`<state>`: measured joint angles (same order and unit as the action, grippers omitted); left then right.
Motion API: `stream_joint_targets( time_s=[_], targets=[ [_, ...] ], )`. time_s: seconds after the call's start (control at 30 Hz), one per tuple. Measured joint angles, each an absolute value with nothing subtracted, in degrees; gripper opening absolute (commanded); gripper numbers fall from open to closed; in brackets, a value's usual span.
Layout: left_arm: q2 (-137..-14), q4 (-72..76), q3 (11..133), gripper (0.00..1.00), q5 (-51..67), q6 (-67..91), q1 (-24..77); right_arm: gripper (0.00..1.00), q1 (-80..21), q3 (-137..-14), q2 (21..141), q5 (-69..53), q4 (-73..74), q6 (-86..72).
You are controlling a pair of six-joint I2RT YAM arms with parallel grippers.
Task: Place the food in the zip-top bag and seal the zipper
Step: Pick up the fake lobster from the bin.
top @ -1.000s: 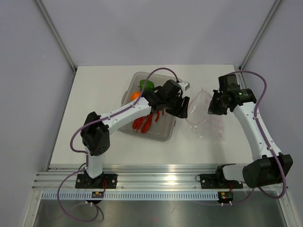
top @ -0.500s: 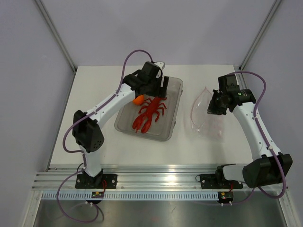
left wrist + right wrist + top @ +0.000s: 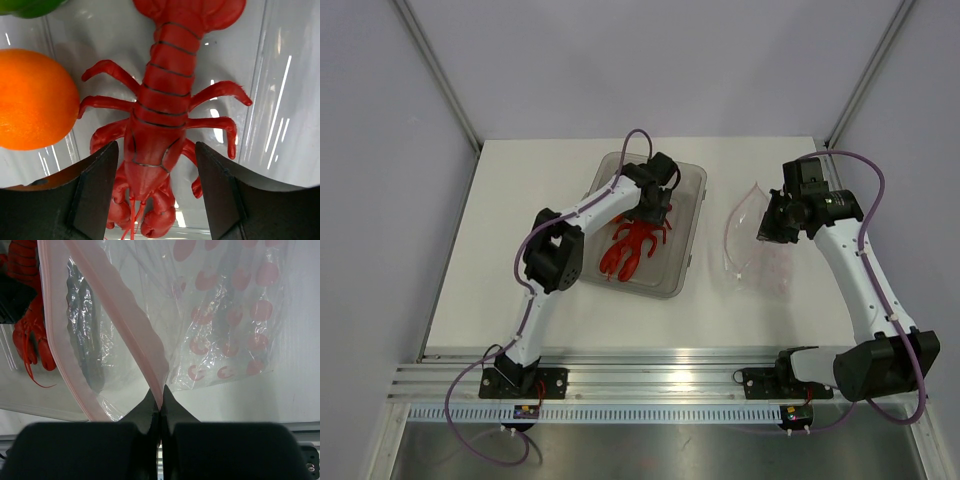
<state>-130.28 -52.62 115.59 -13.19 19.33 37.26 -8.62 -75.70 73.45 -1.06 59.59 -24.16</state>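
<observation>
The red lobster (image 3: 165, 100) lies in the clear tray (image 3: 280, 100), with the orange fruit (image 3: 30, 100) at its side and an edge of the green pepper (image 3: 30, 5) beyond. My left gripper (image 3: 156, 192) hangs open over the lobster's head end, one finger on each side, with gaps between. From above, the left gripper (image 3: 655, 205) is over the lobster (image 3: 630, 248). The zip-top bag (image 3: 760, 255) lies to the right, mouth toward the tray. My right gripper (image 3: 160, 399) is shut on the pink zipper (image 3: 131, 320) strip, lifting that lip.
The tray (image 3: 675, 285) sits mid-table, left of the bag (image 3: 225, 315). The left arm arches over the tray's left side. White tabletop lies in front of both. An aluminium rail runs along the near edge.
The left arm swung from beside the bag back across the tray, now lower over the lobster. The right gripper has kept its hold on the bag.
</observation>
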Motion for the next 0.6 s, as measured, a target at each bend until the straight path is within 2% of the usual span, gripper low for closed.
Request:
stream_joint_targets(
  time_s=[0.23,0.6],
  targets=[
    [-131.9,-53.4,119.2,0.69,-13.6,19.3,36.5,0.00,-8.6,-75.7,73.2,-1.7,59.6,-24.4],
    [-136.1,-52.9,120.4,0.58,-13.3,18.8,36.4,0.00,-8.7,-75.7,72.3,-2.8,59.6,-24.7]
  ],
)
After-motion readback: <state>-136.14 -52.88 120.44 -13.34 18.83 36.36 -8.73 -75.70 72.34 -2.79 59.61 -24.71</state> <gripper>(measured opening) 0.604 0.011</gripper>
